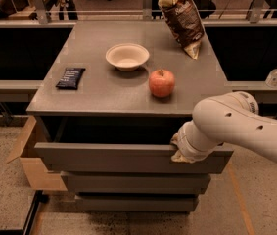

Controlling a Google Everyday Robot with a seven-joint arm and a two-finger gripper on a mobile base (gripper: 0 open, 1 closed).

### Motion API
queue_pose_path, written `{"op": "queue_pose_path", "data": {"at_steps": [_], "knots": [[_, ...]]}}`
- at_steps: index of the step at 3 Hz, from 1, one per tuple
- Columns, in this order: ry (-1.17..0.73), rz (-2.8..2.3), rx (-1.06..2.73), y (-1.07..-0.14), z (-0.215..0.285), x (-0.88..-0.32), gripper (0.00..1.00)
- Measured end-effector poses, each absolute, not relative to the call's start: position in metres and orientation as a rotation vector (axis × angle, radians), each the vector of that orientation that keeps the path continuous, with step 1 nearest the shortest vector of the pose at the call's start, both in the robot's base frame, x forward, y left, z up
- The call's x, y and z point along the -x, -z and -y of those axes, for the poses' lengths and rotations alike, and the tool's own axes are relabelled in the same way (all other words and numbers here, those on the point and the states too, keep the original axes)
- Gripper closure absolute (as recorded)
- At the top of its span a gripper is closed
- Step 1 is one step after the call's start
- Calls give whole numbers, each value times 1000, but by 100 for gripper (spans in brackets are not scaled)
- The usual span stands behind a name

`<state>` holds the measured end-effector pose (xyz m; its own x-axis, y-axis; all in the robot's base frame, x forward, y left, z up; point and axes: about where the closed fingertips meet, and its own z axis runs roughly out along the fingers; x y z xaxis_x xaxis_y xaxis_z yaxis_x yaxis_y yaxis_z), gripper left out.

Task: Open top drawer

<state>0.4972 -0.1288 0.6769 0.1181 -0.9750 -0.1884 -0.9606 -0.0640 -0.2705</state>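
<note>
The top drawer (123,156) is the widest grey drawer, just under the cabinet top. It stands pulled out toward me, with a dark gap showing behind its flat front panel. My gripper (178,148) is at the upper edge of that panel, right of centre, at the end of the white arm (236,126) that comes in from the right. The arm's wrist hides the gripper's tip.
On the cabinet top (103,89) are a white bowl (127,56), a red apple (161,82), a dark snack packet (71,77) and a brown chip bag (182,16). Two narrower drawer fronts (135,182) sit below. A cardboard box (30,160) stands at the cabinet's left.
</note>
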Motion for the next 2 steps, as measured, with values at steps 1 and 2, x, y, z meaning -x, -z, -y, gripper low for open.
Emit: {"op": "queue_pose_path", "data": {"at_steps": [1, 2], "knots": [[0, -1933, 2056, -678, 141, -476, 100], [0, -1933, 2056, -678, 141, -476, 100]]}}
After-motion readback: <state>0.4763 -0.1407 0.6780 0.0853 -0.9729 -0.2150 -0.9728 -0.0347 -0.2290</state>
